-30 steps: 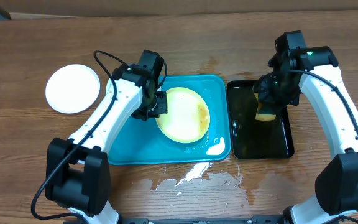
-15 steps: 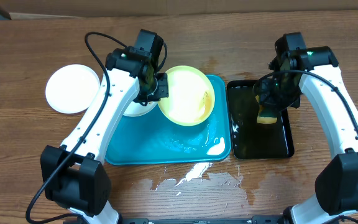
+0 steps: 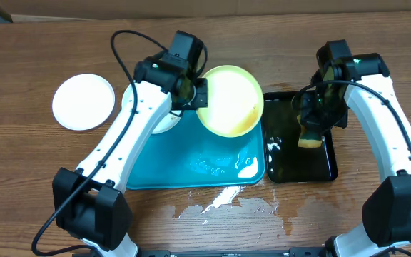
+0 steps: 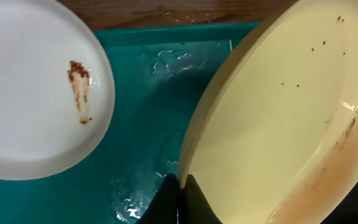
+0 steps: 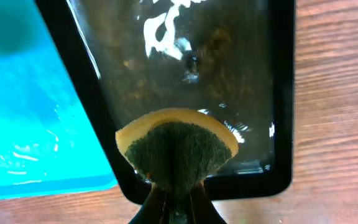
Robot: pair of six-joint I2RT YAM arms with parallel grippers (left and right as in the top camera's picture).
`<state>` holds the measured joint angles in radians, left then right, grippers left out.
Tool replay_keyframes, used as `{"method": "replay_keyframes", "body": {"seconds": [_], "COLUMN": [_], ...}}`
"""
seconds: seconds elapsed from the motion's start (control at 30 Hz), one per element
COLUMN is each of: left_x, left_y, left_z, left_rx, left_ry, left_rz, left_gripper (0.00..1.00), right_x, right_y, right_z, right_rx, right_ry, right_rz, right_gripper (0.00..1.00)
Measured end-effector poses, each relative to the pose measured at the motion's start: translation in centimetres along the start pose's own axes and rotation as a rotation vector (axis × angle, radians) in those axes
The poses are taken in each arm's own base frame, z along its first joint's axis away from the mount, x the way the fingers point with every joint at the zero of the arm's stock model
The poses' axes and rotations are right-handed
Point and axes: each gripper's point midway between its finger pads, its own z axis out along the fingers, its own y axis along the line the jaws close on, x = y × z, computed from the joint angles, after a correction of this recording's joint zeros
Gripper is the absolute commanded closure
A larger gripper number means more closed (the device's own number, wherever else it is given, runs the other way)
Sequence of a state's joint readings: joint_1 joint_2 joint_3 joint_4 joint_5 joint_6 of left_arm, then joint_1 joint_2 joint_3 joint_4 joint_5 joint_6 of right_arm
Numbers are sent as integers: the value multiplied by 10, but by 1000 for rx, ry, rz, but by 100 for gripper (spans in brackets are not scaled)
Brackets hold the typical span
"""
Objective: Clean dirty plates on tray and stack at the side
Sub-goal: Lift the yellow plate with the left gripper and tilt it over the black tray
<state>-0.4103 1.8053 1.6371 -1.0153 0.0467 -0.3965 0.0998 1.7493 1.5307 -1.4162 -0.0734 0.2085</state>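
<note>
1. In our left gripper [image 4: 178, 185], clamped at its rim — the pale yellow plate [image 3: 230, 100], tilted above the tray [image 3: 191, 175].
2. Our right gripper [image 5: 178, 200] pinches the sponge [image 5: 176, 146] over the black tray [image 3: 328, 170].

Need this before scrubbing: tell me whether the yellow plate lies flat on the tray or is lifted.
Lifted and tilted: the left gripper pinches the yellow plate by its rim, above the teal tray.

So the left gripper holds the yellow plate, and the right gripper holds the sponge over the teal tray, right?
Not quite: the right wrist view shows the sponge over the black tray. The left gripper does hold the yellow plate.
</note>
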Motion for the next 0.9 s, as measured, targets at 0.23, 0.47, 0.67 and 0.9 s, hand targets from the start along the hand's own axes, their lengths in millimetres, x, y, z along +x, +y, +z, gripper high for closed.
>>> {"method": "replay_keyframes", "body": {"seconds": [0.23, 0.47, 0.67, 0.9], "left_x": [-14, -28, -30, -41], "left_y": [-24, -56, -82, -107], "left_z": [3, 1, -2, -9], "left_rx": [33, 81, 107, 103], "left_ry": [-80, -177, -231, -343], "left_rz": [43, 95, 141, 207], "left_gripper": [96, 96, 96, 96], "right_x": [5, 7, 8, 9], "right_y": [-16, -21, -21, -22], "right_z": [-1, -2, -2, -2], "right_rx": [9, 13, 14, 15], "right_ry": [35, 46, 48, 53], "right_rz": [49, 65, 65, 66], "right_gripper": [93, 92, 92, 92]}}
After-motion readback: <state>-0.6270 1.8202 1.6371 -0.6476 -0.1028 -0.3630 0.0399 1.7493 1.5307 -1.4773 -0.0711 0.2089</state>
